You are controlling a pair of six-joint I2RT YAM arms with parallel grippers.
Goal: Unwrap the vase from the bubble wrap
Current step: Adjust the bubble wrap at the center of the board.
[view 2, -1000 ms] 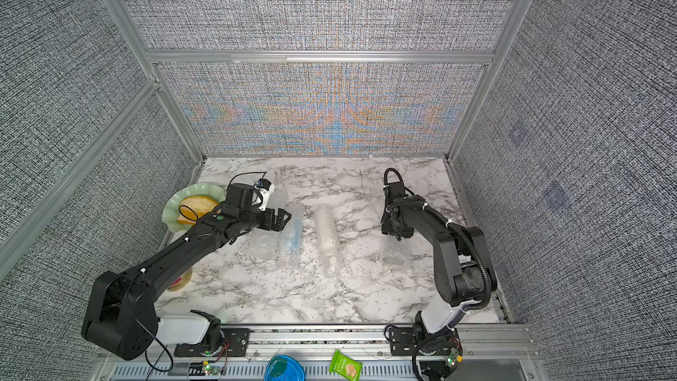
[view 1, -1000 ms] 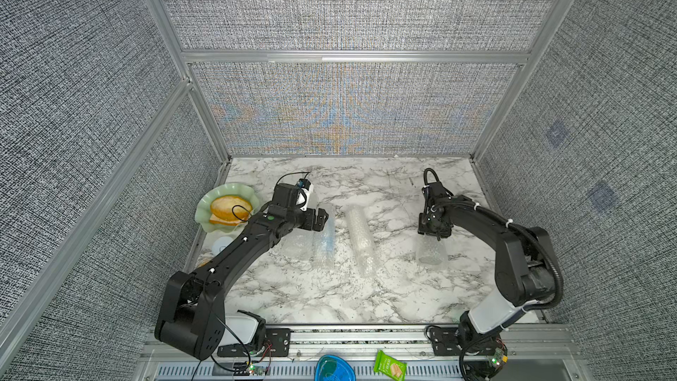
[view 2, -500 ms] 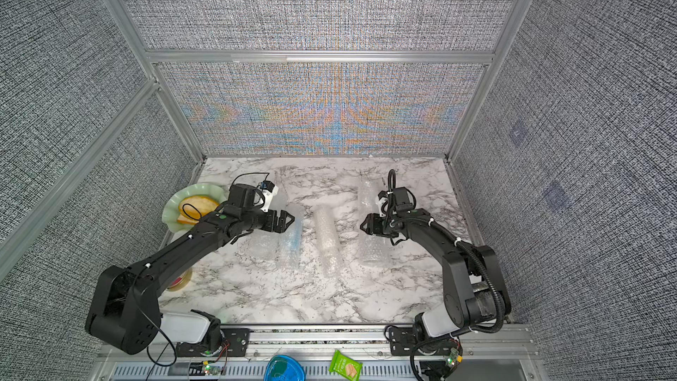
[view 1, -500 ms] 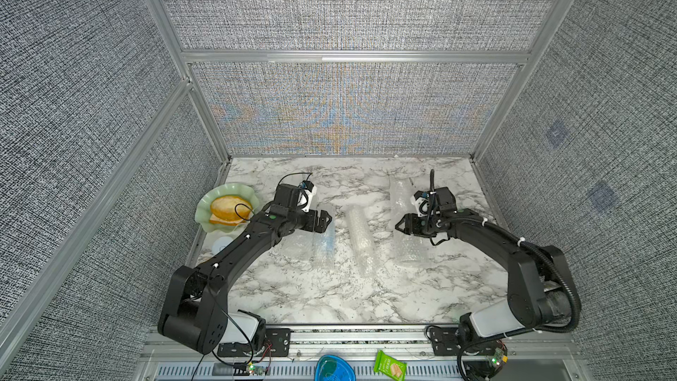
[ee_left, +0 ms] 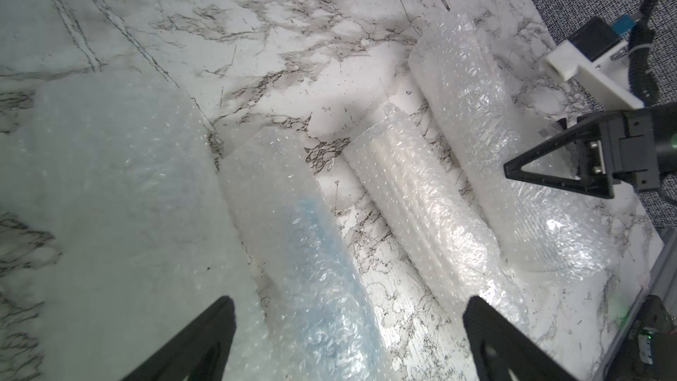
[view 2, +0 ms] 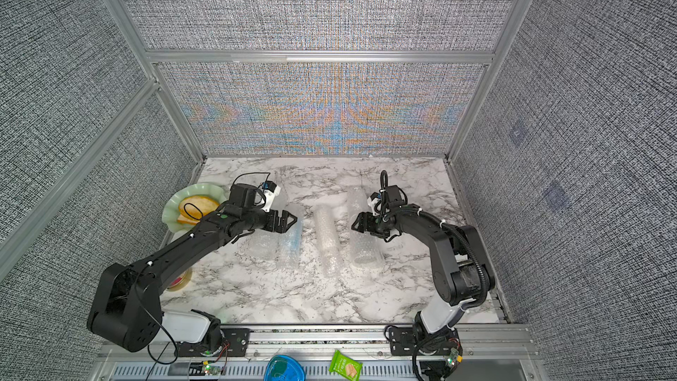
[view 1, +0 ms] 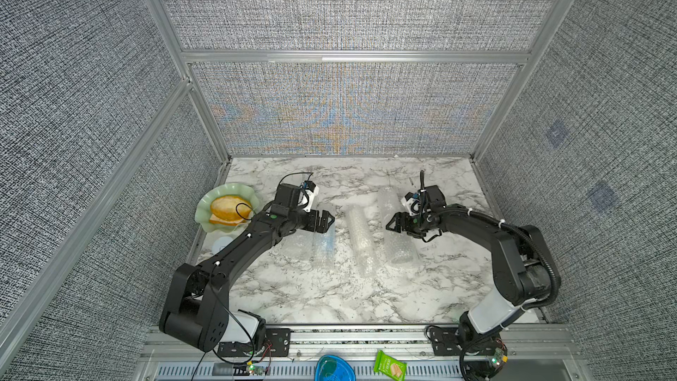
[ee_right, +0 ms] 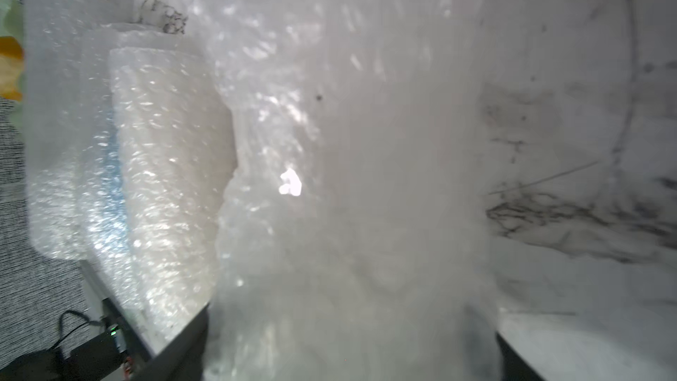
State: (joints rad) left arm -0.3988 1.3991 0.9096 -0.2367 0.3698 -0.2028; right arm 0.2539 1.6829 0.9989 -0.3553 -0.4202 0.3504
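Note:
Several rolls of bubble wrap lie side by side on the marble table (view 1: 329, 298). The vase shows only as a pale blue shape inside one bubble wrap roll (view 1: 325, 247) (view 2: 293, 247) (ee_left: 315, 251). My left gripper (view 1: 326, 222) (view 2: 289, 223) (ee_left: 348, 304) hovers open over that roll's far end. A second roll (view 1: 361, 243) (ee_left: 421, 196) lies in the middle. My right gripper (view 1: 391, 224) (view 2: 356, 227) (ee_right: 351, 324) is open, its fingers standing on either side of the rightmost roll (view 1: 397, 240) (ee_left: 476, 111) (ee_right: 348, 177).
A flat sheet of wrap (view 1: 295, 245) lies left of the blue roll. A green plate (view 1: 205, 214) with food stands at the left edge, a small white disc (view 1: 221, 244) and a cup (view 2: 179, 282) nearer the front. Grey walls enclose three sides.
My right gripper has swung from the right side in toward the middle, turned to face left and opened wider around the rightmost roll. The left arm has barely moved.

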